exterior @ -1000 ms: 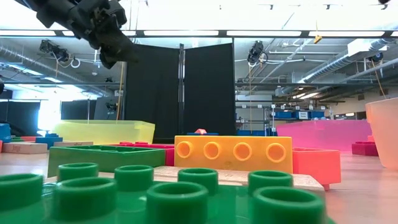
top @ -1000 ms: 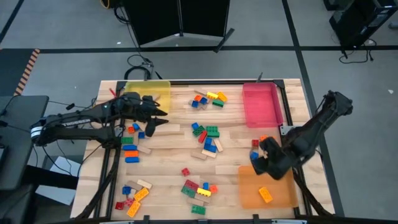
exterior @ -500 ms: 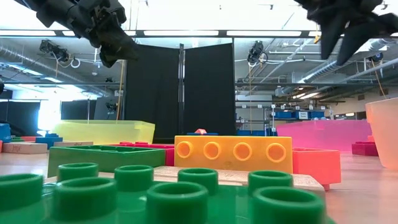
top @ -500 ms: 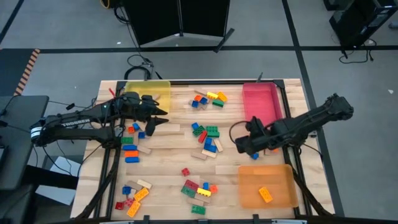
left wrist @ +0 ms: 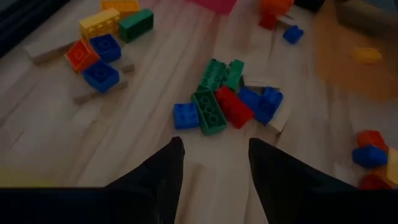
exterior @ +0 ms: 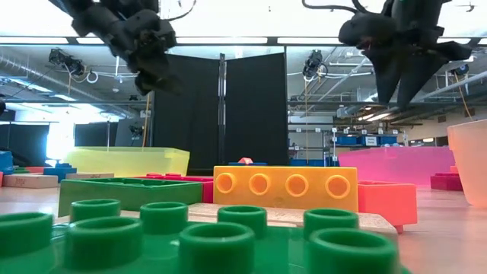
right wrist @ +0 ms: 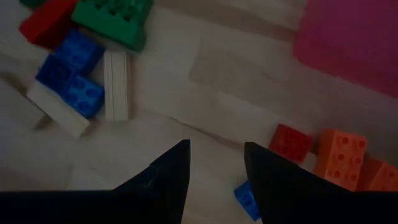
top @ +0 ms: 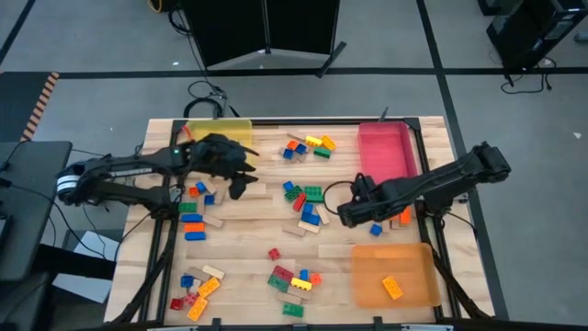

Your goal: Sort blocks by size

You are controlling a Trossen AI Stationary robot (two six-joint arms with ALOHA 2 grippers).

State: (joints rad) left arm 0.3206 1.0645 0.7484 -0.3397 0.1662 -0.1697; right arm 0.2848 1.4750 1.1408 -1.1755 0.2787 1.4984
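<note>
Studded bricks and tan wooden blocks lie scattered flat on the wooden table (top: 248, 248). A middle cluster (top: 305, 204) of green, red and blue bricks also shows in the left wrist view (left wrist: 221, 109). My left gripper (top: 237, 187) is open and empty above the table, between the yellow tray (top: 225, 136) and this cluster; its fingers (left wrist: 177, 155) point at the cluster. My right gripper (top: 343, 217) is open and empty just right of the cluster, above bare wood. Blue bricks (right wrist: 68, 74) and a tan block (right wrist: 116, 84) lie ahead of it.
The pink tray (top: 386, 154) stands at the far right. The orange tray (top: 395, 276) at the near right holds one orange brick (top: 392, 288). More bricks lie at the far middle (top: 308, 145), left (top: 195, 216), near left (top: 197, 287) and near middle (top: 294, 280).
My right gripper has swung from the orange tray's far left corner toward the table's left and far edge, to just right of the middle cluster. My left gripper has gone a little toward the table's right. No block has moved.
</note>
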